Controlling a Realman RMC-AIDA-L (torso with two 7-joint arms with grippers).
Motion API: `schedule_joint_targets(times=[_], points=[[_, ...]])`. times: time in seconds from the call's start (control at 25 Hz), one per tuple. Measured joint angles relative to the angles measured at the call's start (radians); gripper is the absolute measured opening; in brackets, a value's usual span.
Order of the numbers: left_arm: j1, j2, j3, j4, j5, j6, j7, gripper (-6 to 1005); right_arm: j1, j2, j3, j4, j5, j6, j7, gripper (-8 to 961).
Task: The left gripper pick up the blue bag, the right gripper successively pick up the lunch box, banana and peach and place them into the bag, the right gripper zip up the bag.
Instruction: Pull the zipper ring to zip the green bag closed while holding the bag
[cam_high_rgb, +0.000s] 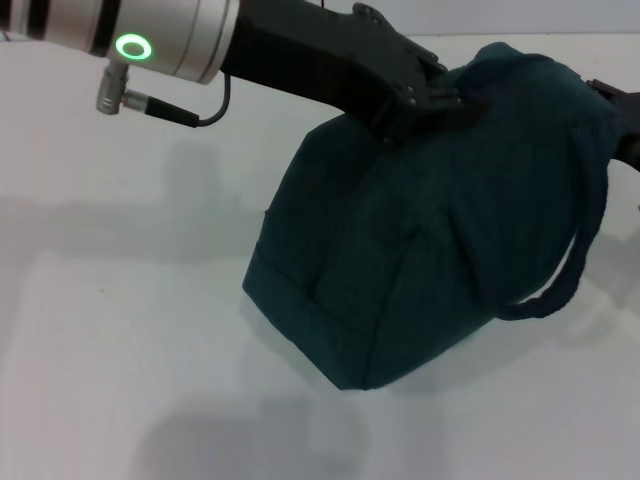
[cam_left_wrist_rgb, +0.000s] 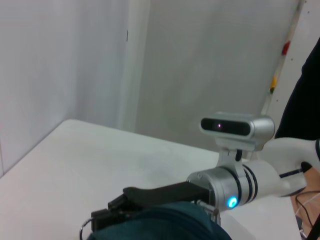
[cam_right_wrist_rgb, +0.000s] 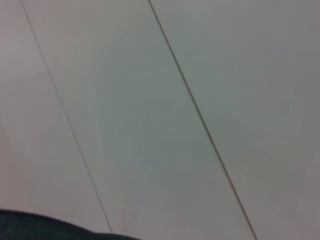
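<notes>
Head view: the blue bag (cam_high_rgb: 430, 230) fills the middle and right of the picture, tilted, its lower corner near or on the white worktop (cam_high_rgb: 120, 330); whether it rests there or hangs I cannot tell.
Left gripper: the left gripper (cam_high_rgb: 440, 100) reaches in from the far left corner and meets the bag's top; its jaws look closed on the fabric there, though the fingertips are partly buried in it.
Right gripper: the right gripper (cam_left_wrist_rgb: 107, 216) sits at the bag's top on the right side; the left wrist view shows it touching the fabric beside a ring zipper pull (cam_left_wrist_rgb: 84, 231), but whether its jaws are open or closed I cannot tell.
Handle: one loop handle (cam_high_rgb: 575, 265) hangs free down the bag's right side.
Lunch box, banana, peach: none in view on the worktop.
Progress: packing seems done, since no food is left out; the mouth looks drawn together, so the zipping appears under way or finished, the zip line itself being hidden.
</notes>
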Motion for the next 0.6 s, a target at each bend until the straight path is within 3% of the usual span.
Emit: schedule_joint_targets(times=[0.6], points=[[0.038, 0.000, -0.007, -0.028, -0.002, -0.023, 0.052, 73, -0.018, 0.001, 0.008, 0.001, 0.030, -0.022, 0.002, 12]])
